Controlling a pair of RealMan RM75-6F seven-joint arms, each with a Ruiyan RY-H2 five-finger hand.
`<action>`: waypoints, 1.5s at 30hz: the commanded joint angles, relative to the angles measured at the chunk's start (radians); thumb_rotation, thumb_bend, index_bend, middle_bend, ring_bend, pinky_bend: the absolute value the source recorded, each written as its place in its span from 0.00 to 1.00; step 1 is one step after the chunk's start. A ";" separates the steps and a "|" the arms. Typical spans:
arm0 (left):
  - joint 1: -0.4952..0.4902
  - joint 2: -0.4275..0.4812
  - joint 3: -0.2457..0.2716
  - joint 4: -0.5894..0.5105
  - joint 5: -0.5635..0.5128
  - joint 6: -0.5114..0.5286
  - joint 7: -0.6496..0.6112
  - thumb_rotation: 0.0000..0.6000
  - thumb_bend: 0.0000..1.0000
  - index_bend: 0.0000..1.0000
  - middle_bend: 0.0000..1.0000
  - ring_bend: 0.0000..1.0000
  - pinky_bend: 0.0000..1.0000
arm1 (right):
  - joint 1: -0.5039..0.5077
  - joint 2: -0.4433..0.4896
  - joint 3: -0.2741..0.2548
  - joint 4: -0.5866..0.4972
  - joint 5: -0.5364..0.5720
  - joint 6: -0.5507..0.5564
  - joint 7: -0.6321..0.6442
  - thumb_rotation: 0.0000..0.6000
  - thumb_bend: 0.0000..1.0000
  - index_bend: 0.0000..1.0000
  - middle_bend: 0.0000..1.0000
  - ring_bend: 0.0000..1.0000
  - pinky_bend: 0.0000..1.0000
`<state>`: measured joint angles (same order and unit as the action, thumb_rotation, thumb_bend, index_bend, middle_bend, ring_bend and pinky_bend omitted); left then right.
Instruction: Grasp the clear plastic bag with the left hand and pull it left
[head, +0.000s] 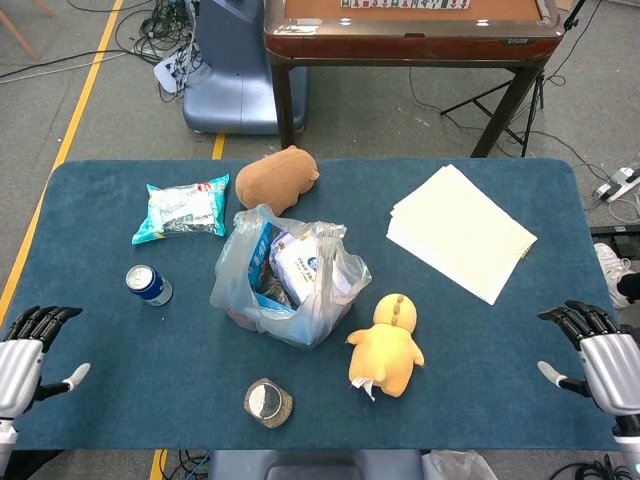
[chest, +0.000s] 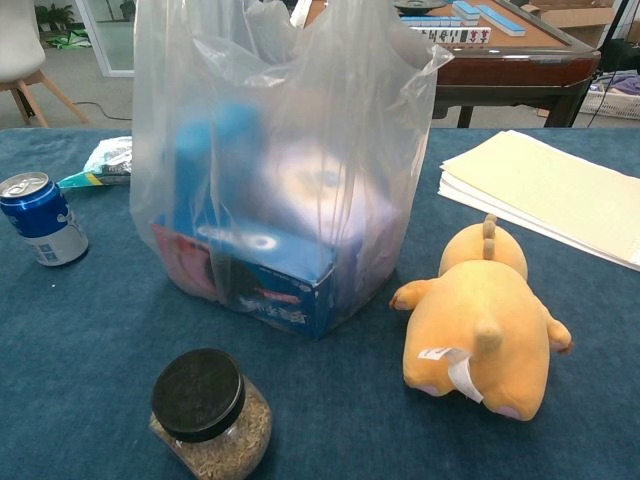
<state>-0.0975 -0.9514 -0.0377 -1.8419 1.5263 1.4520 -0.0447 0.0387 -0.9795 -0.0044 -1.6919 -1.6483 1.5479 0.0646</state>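
My left hand sits at the table's near-left corner, fingers spread, holding nothing. The clear plastic bag stuffed with boxes stands mid-table, well off to its right and farther out, beyond a blue drink can.

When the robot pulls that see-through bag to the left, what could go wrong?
The blue can stands upright left of the clear plastic bag, so the bag might bump it and tip it over. The bag is thin, loose and full of boxes, so pulling only the top may stretch it or topple it instead of sliding it. The left hand is open at the table's edge and must pass the can first.
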 joint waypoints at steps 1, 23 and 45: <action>-0.056 0.062 -0.026 0.006 0.020 -0.058 -0.188 1.00 0.20 0.15 0.21 0.14 0.07 | -0.001 0.002 0.000 -0.003 -0.002 0.002 -0.002 1.00 0.15 0.30 0.30 0.16 0.21; -0.427 0.166 -0.140 0.012 0.143 -0.335 -0.882 0.20 0.20 0.09 0.14 0.09 0.06 | -0.019 0.013 -0.005 -0.029 -0.007 0.020 -0.029 1.00 0.15 0.30 0.30 0.16 0.21; -0.715 0.057 -0.203 -0.029 0.060 -0.585 -1.037 0.20 0.20 0.13 0.14 0.10 0.06 | -0.037 0.010 -0.007 0.006 0.014 0.024 0.004 1.00 0.15 0.30 0.30 0.16 0.21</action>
<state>-0.8043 -0.8897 -0.2375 -1.8681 1.5900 0.8748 -1.0758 0.0020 -0.9691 -0.0111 -1.6864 -1.6345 1.5722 0.0690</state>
